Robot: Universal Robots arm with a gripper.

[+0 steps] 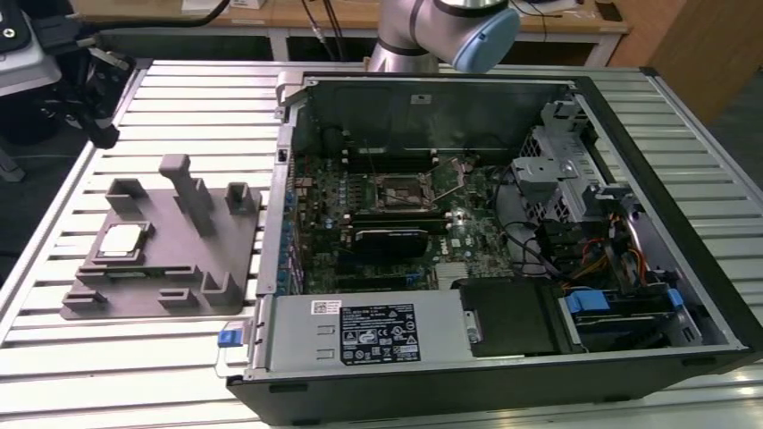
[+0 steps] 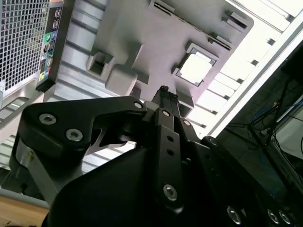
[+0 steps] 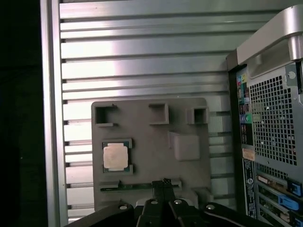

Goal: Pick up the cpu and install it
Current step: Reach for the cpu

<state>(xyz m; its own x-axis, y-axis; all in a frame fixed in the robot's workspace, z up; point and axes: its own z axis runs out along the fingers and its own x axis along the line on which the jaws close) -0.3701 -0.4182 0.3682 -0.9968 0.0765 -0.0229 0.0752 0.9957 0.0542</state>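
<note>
The cpu [image 1: 123, 239] lies flat, bright top up, in a framed recess of the grey tray [image 1: 179, 259], on the slatted table [image 1: 191, 98] at the exterior view's left of the open computer case [image 1: 417, 112]. The frame probably keeps it from sliding. The case lies on its side, so its socket [image 1: 402, 189] faces up. In the first wrist view the pincer [image 3: 163, 183] points toward the tray, clear of the cpu, with its fingers closed together and holding nothing.
</note>
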